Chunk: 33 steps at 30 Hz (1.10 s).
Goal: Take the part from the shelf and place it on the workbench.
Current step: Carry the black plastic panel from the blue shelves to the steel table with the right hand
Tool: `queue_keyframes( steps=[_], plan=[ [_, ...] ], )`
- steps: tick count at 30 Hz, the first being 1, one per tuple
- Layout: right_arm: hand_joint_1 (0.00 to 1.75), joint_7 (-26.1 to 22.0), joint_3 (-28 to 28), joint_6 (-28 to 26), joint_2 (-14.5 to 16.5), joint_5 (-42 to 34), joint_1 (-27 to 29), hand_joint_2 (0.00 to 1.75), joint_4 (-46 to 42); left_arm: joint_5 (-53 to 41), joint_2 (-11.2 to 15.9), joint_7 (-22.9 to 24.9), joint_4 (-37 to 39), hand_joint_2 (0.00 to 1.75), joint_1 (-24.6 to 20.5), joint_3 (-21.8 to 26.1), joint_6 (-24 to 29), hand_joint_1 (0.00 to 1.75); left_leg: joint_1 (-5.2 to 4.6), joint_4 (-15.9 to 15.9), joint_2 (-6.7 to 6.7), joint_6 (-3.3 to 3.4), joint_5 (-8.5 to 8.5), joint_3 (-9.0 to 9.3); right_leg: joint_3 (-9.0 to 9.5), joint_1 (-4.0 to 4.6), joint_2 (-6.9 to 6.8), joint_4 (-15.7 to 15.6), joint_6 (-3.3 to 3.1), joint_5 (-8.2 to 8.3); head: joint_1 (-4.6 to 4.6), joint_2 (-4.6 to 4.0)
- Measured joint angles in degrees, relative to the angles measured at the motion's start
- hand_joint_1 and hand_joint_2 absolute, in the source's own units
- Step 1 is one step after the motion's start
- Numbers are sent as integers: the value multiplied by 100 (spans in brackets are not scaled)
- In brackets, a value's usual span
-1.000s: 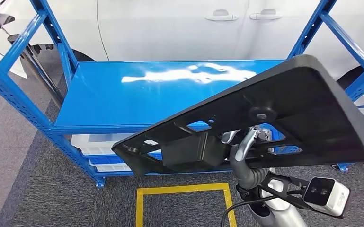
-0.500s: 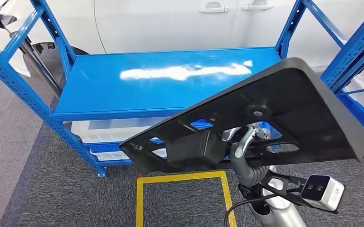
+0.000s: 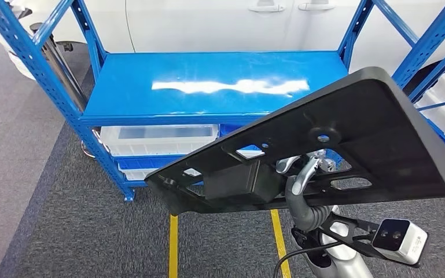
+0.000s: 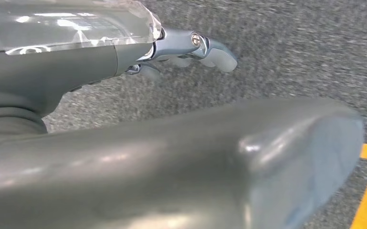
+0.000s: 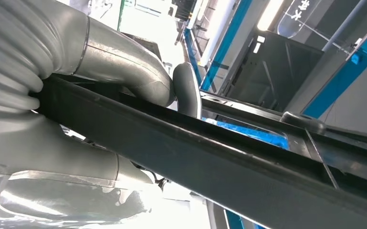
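The big black part [image 3: 335,145] is off the shelf [image 3: 208,87] now. It hangs in the air in front of the shelf's front edge, above the grey carpet [image 3: 92,231]. The right hand [image 3: 301,174] holds it from underneath. In the right wrist view, the thumb and the fingers [image 5: 186,88] are closed tight on a thin edge of the part, one side on top and one side below. That is likely why the wide part stays up and tips only a little. The part is broad, so it could wobble if the grip slips.

The left hand [image 4: 191,47] hangs down over the carpet. Its fingers are curled in a bit, with nothing seen in them, but the hand is fully open.

The blue shelf top is bare and shiny. White bins [image 3: 156,139] sit on the level below. Yellow lines [image 3: 278,237] mark the floor. The part has yet to reach the workbench.
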Motion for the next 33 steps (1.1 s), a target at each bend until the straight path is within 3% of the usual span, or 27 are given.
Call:
queue_keyframes(
  steps=[1, 2, 3, 4, 6, 8, 10, 12, 13, 16, 17, 18, 19, 21, 23, 26, 28, 31, 32, 33],
  plan=[
    [175, 8, 0, 2, 9, 4, 1, 175, -2, 0, 0, 3, 0, 0, 2, 2, 4, 0, -3, 7, 4, 2, 66, -84, -78, -9, 0, 375, 18, -206, 0, 0],
    [175, 16, 1, 2, 20, 10, 1, 175, -2, 0, 0, 7, 0, 0, 3, 5, 8, 0, -5, 20, 6, -3, 129, -175, -107, -16, 0, 658, 30, -284, 0, 0],
    [175, 25, 1, 1, 34, 16, 2, 175, -3, 1, 0, 11, 0, 0, 3, 8, 12, 0, -6, 38, 7, -12, 188, -272, -49, -23, 0, 767, 35, -225, 0, 0],
    [175, 31, 1, 1, 50, 24, 2, 175, -7, 2, 0, 15, 0, 0, 3, 14, 15, 0, -7, 58, 7, -22, 236, -364, 110, -29, 1, 670, 30, -81, 0, 0],
    [175, 51, 1, -2, 87, 44, 0, 175, -33, 10, -2, 35, 0, 0, 4, 34, 12, 0, -10, 99, 3, -55, 312, -506, 698, -29, -1, -55, -12, 135, 0, 0],
    [175, 86, -1, 2, 138, 80, 2, 175, -79, 23, -8, 87, 0, 0, 4, 63, 3, 0, -17, 115, 0, -113, 380, -557, 1212, 2, 0, -820, -81, 60, -1, 0],
    [175, 117, -2, 15, 187, 120, 13, 175, -114, 34, -13, 155, 0, 0, 3, 88, 4, 0, -13, 84, 2, -190, 462, -559, 1332, 39, 2, -1082, -159, 7, -1, 0],
    [175, 137, -2, 35, 234, 156, 27, 175, -128, 44, -15, 211, 0, 0, 6, 106, 11, 0, 3, 119, 2, -254, 444, -599, 1294, 25, -10, -1132, -247, 108, 0, 0],
    [175, 151, -2, 49, 262, 170, 31, 175, -135, 48, -18, 232, 0, 0, 9, 116, 13, 0, 5, 256, -1, -277, 310, -663, 1268, 14, -17, -1162, -289, 164, 0, 0],
    [175, 216, -2, 103, 312, 184, 29, 175, -149, 52, -19, 274, 0, 0, 13, 159, 6, 0, 10, 1261, -7, -324, -364, -1020, 1142, 23, -29, -1176, -353, 283, 0, 0],
    [175, 233, -3, 114, 315, 184, 30, 175, -150, 52, -18, 286, 0, 0, 15, 174, 2, 0, 11, 1554, -7, -337, -475, -1094, 1096, 29, -29, -1165, -352, 309, 0, 0],
    [175, 244, -3, 119, 315, 184, 31, 175, -150, 52, -18, 296, 0, 0, 18, 189, -2, 0, 13, 1666, -6, -347, -475, -1079, 1055, 30, -30, -1148, -347, 329, 0, 0],
    [175, 246, -4, 122, 315, 184, 32, 175, -150, 52, -18, 303, 0, 0, 19, 204, -5, 0, 15, 1542, -6, -352, -374, -952, 1020, 28, -30, -1124, -340, 341, 0, 0],
    [175, 240, -4, 126, 315, 190, 31, 175, -154, 52, -14, 307, 0, 0, 19, 228, -16, 0, 23, 801, -6, -345, -98, -465, 969, 25, -32, -1063, -317, 341, 0, 0],
    [175, 214, -4, 128, 316, 218, 29, 175, -162, 52, -10, 306, 0, 0, 16, 246, -32, 0, 10, 210, -12, -301, 12, -115, 919, 44, -32, -1003, -268, 338, 0, 0],
    [175, 175, -4, 128, 319, 280, 28, 175, -181, 52, -10, 304, 0, 0, 23, 269, -68, 0, 8, 71, -16, -198, 10, -88, 869, 67, -26, -965, -180, 364, 0, 0],
    [175, 134, -9, 127, 318, 298, 27, 175, -201, 42, -13, 308, 0, 0, 21, 277, -85, 0, 30, 44, 5, -117, 49, -105, 782, 56, -11, -787, -122, 232, 1, 0],
    [175, 44, -40, 117, 314, 293, 31, 175, -216, 7, -12, 333, 0, 0, 15, 280, -90, 0, 32, 35, 66, -46, 86, -148, 309, 17, 4, 226, -47, -284, 0, 0],
    [175, 29, -51, 114, 307, 296, 40, 175, -216, 1, -10, 344, 0, 0, 17, 284, -89, 0, 28, 39, 95, -42, 90, -161, 159, 7, 4, 539, -33, -383, 0, 0],
    [175, 20, -61, 111, 295, 301, 50, 175, -216, 1, -9, 357, 0, 0, 20, 290, -89, 0, 26, 44, 129, -41, 91, -169, 95, 1, 3, 671, -27, -376, 0, 0]
  ],
)
